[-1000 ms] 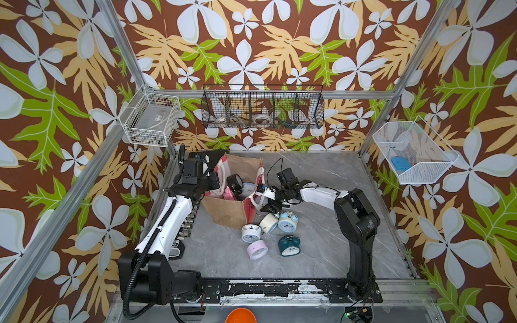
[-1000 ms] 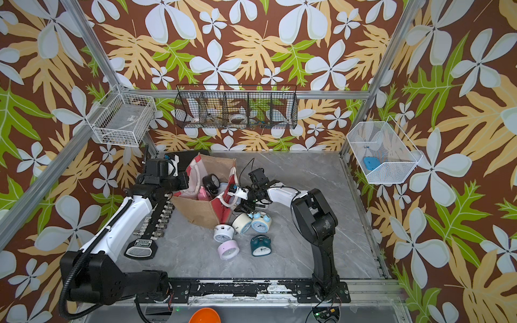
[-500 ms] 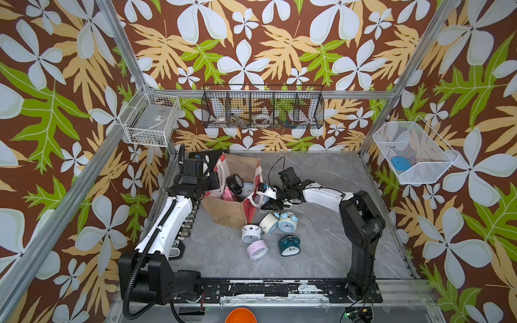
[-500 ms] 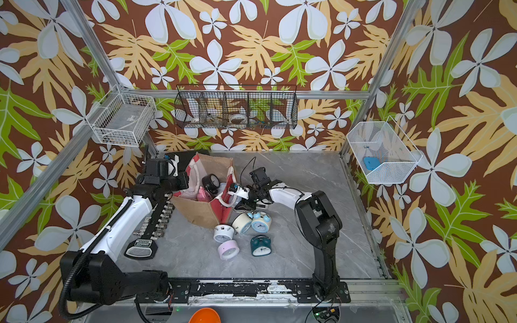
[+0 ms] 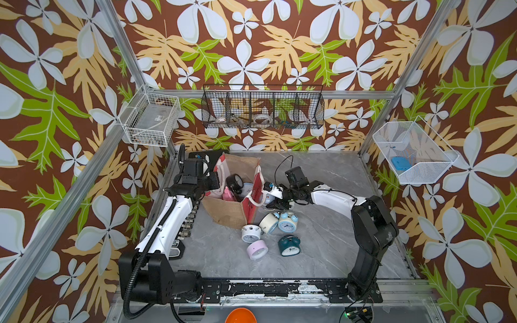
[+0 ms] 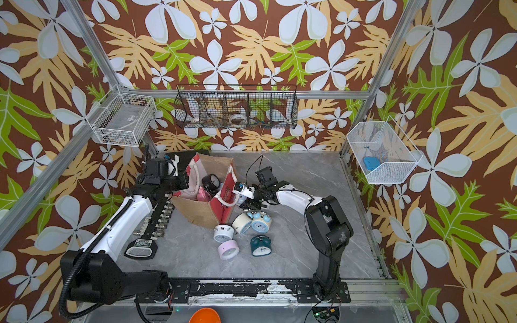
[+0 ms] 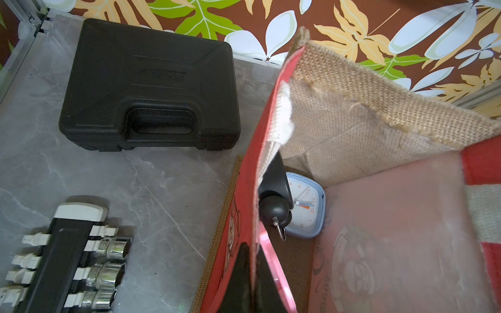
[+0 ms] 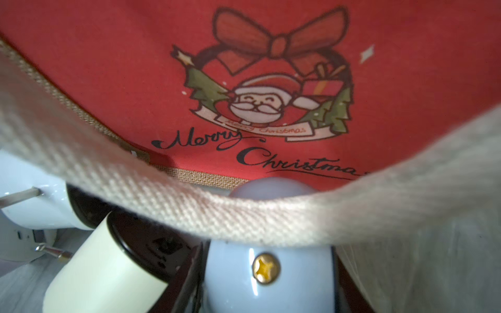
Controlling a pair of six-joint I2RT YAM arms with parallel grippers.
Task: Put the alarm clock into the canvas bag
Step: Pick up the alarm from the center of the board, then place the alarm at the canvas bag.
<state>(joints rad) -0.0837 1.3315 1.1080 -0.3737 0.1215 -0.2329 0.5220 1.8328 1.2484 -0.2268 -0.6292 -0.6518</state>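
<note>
We've got the canvas bag point(image 5: 226, 214) standing open towards the back of the desk point(image 5: 321, 251), and the left pincer point(image 5: 216, 183) is clenched on the rim of one red panel. Over at the opposite red panel, the right pincer point(image 5: 268, 194) is grasping a pale blue alarm clock point(image 8: 268, 273), jaws against both its flanks. That clock is outside the bag, tucked just beneath the drooping white handle point(image 8: 217, 211). Inside the bag we spot a black clock point(image 5: 235, 181).
</note>
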